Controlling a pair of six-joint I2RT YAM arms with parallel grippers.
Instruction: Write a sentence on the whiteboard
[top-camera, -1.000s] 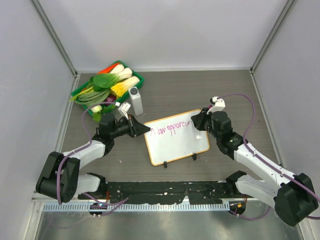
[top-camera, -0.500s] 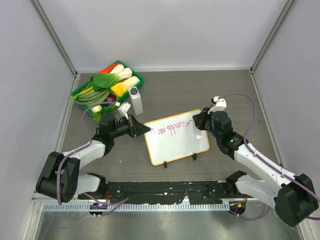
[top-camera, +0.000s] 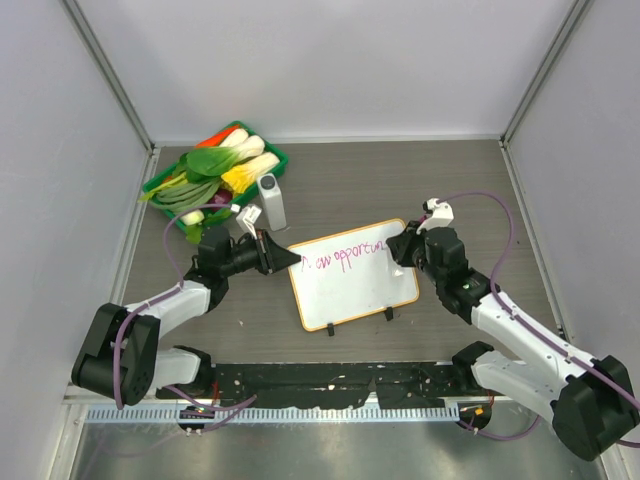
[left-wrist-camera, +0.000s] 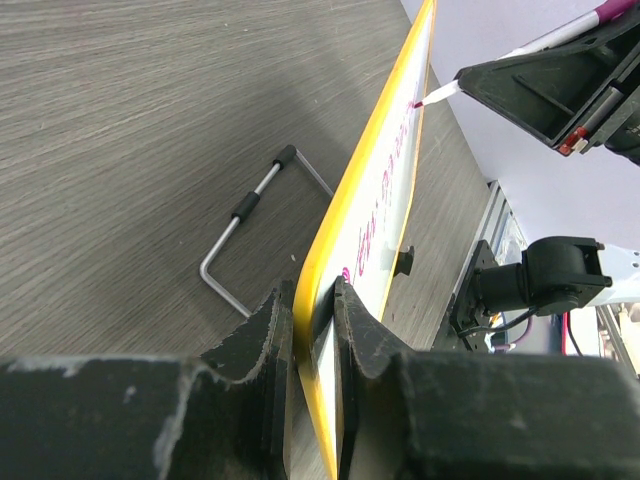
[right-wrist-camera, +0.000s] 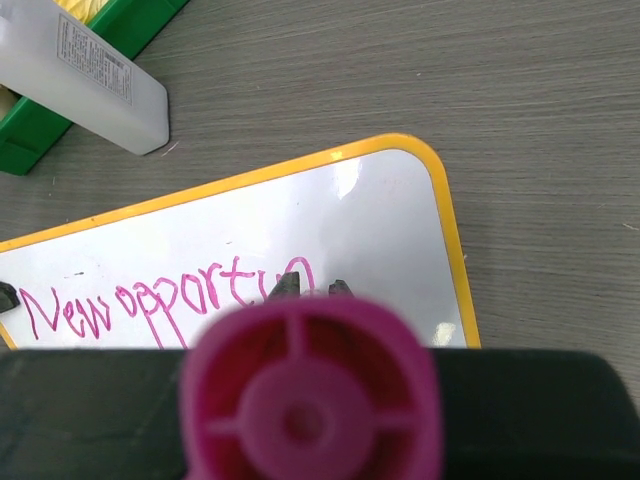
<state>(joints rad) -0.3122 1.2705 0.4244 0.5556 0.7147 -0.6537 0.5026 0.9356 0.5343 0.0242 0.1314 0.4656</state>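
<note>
The whiteboard (top-camera: 355, 290) sat mid-table, its orange frame skewed so the right end ran further from the arms, and two black clip feet (top-camera: 331, 329) stuck out on its near edge. Across the top ran the sentence (right-wrist-camera: 165, 300) in pink cursive, reading "New opportun" and stopping there, with the lower part of the board bare. And there was the marker (left-wrist-camera: 437, 96), its thin pink tip right against the board at the end of that line! From the right wrist view its round magenta butt end filled the foreground. The right gripper (top-camera: 403, 246) was clamped shut on that marker, hanging over the board's far right corner. On the other side, the left gripper (left-wrist-camera: 310, 292) pinched the board's left edge, one finger on each face, jaws closed onto the frame. Underneath the board was a bent wire bracket (left-wrist-camera: 255, 225), over the grey wood-grain table (top-camera: 450, 180). Further out, a white bottle (top-camera: 271, 202) lay near the board's far left corner, beside a green tray (top-camera: 272, 160) piled with vegetables.
</note>
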